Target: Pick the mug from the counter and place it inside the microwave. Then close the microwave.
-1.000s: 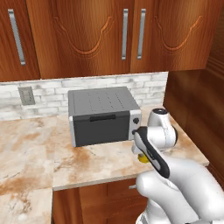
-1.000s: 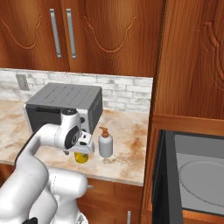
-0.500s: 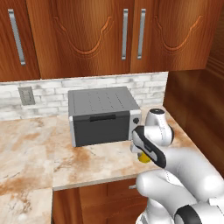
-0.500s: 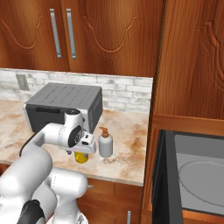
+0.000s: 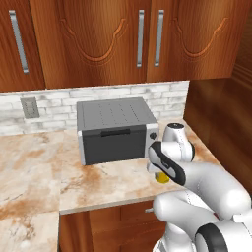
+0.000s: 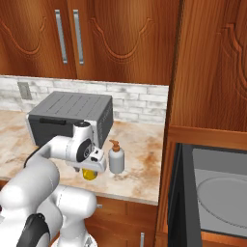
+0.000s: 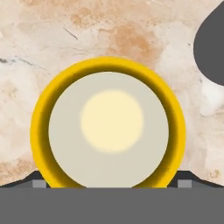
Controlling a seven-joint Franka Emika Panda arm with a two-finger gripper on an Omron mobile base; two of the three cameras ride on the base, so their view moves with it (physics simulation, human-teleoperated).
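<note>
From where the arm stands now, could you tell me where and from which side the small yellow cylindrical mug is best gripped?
Grip the small yellow cylindrical mug across its round rim, coming straight down from above. It stands upright on the beige marbled counter with its mouth facing the hand, and no handle shows, so open jaws could probably straddle opposite walls. The white soap bottle stands close beside it.
</note>
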